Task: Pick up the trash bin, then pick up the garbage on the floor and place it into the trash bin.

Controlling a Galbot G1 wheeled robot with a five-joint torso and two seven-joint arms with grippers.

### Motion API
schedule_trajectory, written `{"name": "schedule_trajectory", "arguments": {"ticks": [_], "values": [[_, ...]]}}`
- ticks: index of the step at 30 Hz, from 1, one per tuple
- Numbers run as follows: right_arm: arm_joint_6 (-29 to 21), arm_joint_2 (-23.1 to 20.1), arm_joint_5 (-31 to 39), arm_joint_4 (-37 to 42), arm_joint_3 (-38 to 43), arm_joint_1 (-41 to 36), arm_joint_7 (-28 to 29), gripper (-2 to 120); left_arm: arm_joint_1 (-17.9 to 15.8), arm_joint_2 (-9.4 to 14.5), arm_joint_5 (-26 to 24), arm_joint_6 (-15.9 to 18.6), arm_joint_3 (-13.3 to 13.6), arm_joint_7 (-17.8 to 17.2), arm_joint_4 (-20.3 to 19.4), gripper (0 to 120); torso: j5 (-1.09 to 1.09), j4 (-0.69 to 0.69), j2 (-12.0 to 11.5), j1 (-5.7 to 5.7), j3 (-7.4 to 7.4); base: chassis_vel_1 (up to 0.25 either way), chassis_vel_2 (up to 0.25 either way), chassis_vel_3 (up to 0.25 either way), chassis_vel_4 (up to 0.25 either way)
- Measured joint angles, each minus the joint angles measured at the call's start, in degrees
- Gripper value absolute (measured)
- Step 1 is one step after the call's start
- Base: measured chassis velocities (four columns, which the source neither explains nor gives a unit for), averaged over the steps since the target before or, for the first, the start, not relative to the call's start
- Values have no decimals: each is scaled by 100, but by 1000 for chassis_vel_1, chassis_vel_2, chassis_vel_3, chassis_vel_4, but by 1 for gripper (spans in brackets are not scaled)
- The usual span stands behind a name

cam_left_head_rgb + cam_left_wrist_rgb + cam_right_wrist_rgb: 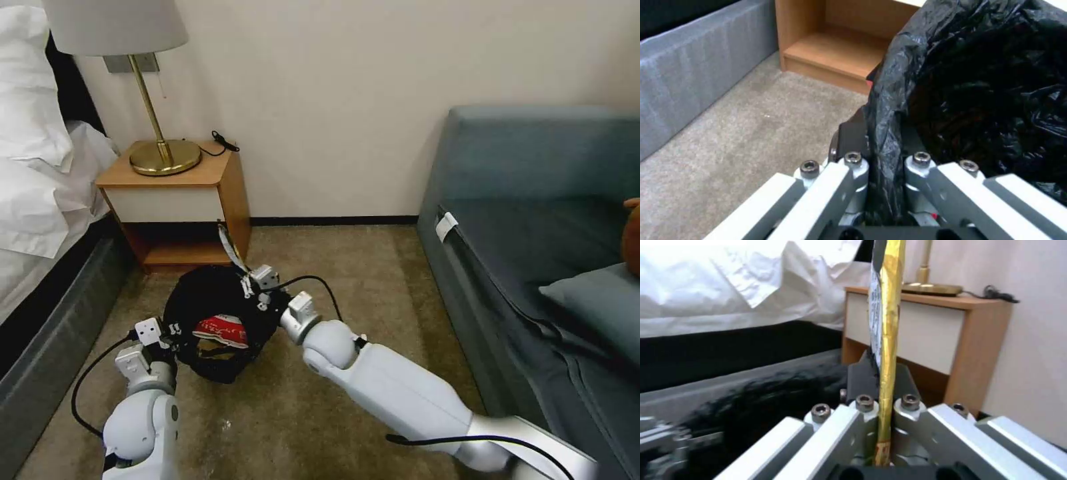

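A hotel-style room with tan carpet (360, 280), a bed on the left, a wooden nightstand (177, 200) against the far wall and a blue-grey sofa (533, 220) on the right. The trash bin (217, 320) (lined with a crinkly black bag) sits in front of the nightstand's open lower shelf, tilted so its mouth faces the camera. A red-and-white packet (223, 329) lies inside it. The left gripper (175, 329) pinches the bag-covered rim on the bin's left side, its fingers (849, 140) closed tight on the plastic. The right gripper (248, 280) is at the bin's far rim, clamped narrowly on a gold-brown snack wrapper (887, 323) that stands upright from its fingers (860, 376).
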Motion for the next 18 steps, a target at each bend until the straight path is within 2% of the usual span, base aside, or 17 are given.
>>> {"name": "schedule_trajectory", "arguments": {"ticks": [8,18], "values": [[31,277,-171,-273,-164,-75,-38,0,-19,-37,55,8,54,-6,10,4,1,0,0,0,0,0,0,0,0],[63,364,-392,-389,-130,-225,-82,0,34,-64,62,-17,54,0,-5,4,1,-1,0,0,0,0,0,0,0]]}}
